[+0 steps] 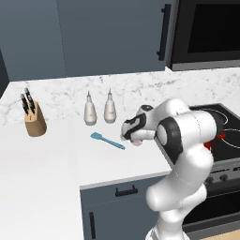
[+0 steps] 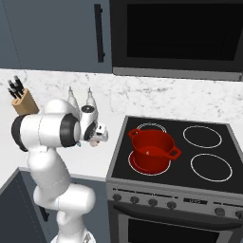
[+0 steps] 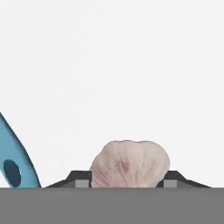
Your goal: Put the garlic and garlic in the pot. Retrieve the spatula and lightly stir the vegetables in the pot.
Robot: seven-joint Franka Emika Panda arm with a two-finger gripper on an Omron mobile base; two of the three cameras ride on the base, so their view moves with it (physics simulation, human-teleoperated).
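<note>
A pinkish-beige garlic bulb (image 3: 129,164) sits between my gripper's (image 3: 124,183) two finger tips, which press against both of its sides. In the left base view my gripper (image 1: 134,139) hangs low over the white counter with this garlic (image 1: 136,142) at its tip. The light-blue spatula (image 1: 108,140) lies flat on the counter just left of the gripper, its handle end (image 3: 13,164) showing at the left of the hand view. The red pot (image 2: 153,149) stands on the front left burner, to the right of my gripper (image 2: 98,138). A small pale lump (image 2: 148,153) lies on its floor.
Two white bottles (image 1: 99,110) stand at the back of the counter behind the spatula. A wooden knife block (image 1: 33,119) is at the far left. The black stovetop (image 2: 204,152) adjoins the counter on the right, with an oven (image 2: 185,33) above.
</note>
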